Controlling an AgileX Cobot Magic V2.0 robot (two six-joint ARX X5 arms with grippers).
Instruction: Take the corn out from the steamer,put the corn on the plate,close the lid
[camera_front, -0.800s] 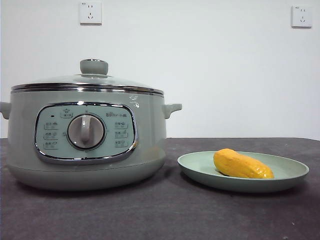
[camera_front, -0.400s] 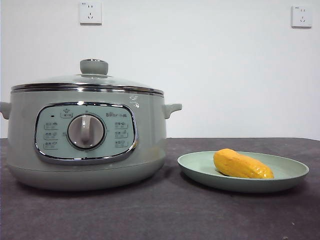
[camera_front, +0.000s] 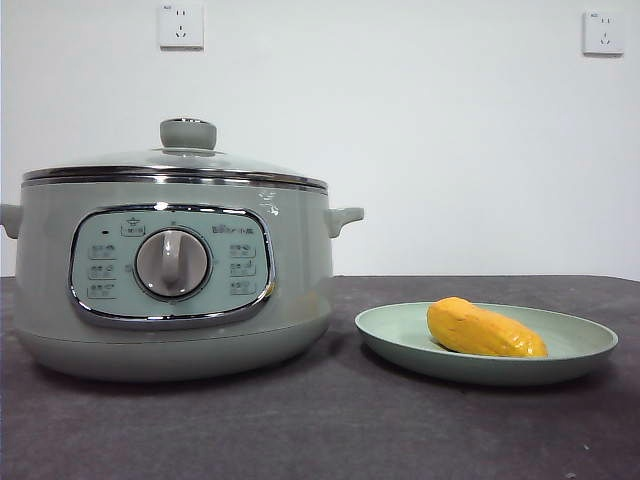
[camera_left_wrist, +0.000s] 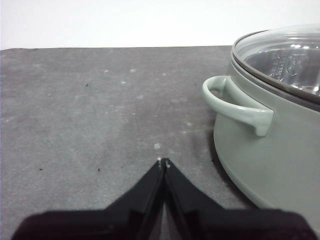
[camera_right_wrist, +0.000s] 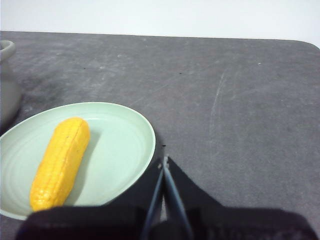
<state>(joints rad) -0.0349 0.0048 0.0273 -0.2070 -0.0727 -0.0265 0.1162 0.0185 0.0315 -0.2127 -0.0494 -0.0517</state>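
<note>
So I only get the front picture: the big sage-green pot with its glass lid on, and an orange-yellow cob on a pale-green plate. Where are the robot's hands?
Observer: The left gripper hangs over the dark table, beside the round sage-green steamer and near its side handle, jaws shut.
Visitor: And the other?
Observer: The right gripper is just outside the shallow pale-green plate, jaws shut, empty.
Visitor: Is that cob real corn?
Observer: From above, the stubby orange-yellow corn shows kernel rows.

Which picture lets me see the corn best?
The right wrist view: the corn shows nearly whole, kernel rows clear, lying on the plate. The front view shows it low and side-on. The left wrist view shows none of it.
</note>
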